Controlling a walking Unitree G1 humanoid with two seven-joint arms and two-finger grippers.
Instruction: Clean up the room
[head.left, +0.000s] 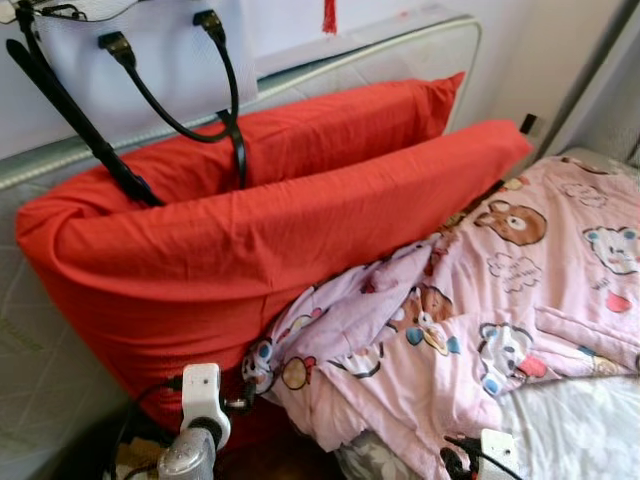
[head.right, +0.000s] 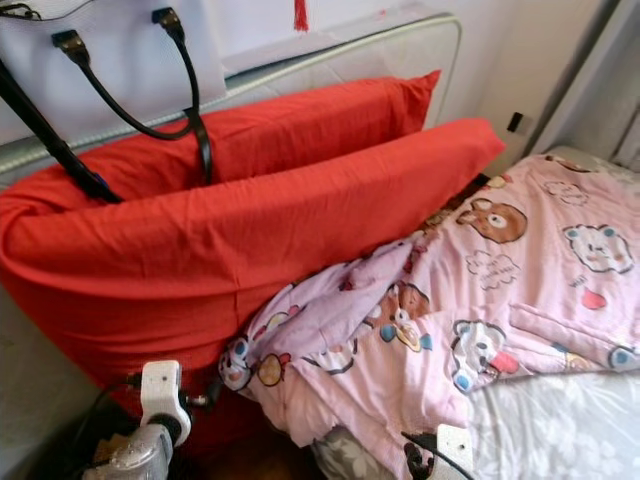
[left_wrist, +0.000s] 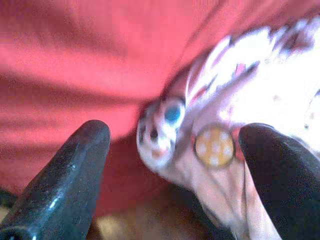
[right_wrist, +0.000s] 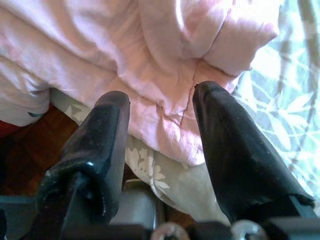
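i have both grippers, left (left_wrist: 172, 150) and right (right_wrist: 160, 107), spread wide and empty at the quilt (head.left: 500, 300) bunched on the bed edge; risk: snagging the pillow (head.left: 250, 240).

A pink quilt (head.left: 500, 300) (cartoon bears printed on it) lies crumpled on the bed, one corner bunched against a folded red pillow (head.left: 250, 240).

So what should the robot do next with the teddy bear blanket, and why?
Probably ease the left gripper forward and close on the pink blanket. Its bunched corner lies between the open fingers, next to the red pillow. The right gripper is open at the blanket's edge too, so both could then lift it.
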